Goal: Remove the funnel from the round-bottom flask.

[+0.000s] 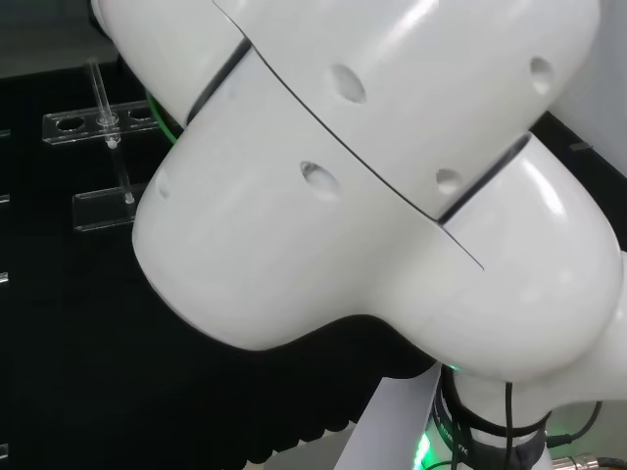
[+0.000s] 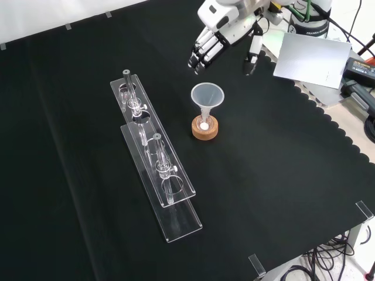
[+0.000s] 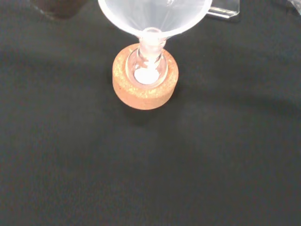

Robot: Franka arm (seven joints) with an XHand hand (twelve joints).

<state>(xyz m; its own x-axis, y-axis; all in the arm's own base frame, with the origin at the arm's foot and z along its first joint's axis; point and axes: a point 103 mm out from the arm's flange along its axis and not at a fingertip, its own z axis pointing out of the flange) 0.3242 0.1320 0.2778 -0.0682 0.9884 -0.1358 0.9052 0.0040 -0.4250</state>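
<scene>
Approach step, nothing grasped yet. Left to right in front view: clear racks (image 2: 157,161) toward the surface's left side, then funnel (image 2: 207,98) seated in the round-bottom flask (image 2: 204,123) on its cork ring (image 2: 204,130), mid-surface. My hand (image 2: 220,35) hovers near the surface's far edge, beyond the funnel and apart from it, fingers relaxed and spread, holding nothing. Next I probably need to drop down, close around the funnel cone, then lift straight up so the flask stays put.

Bare black cloth (image 2: 281,175) right of the funnel (image 2: 207,95) in the front view, clear racks (image 2: 155,161) close on its left.
</scene>
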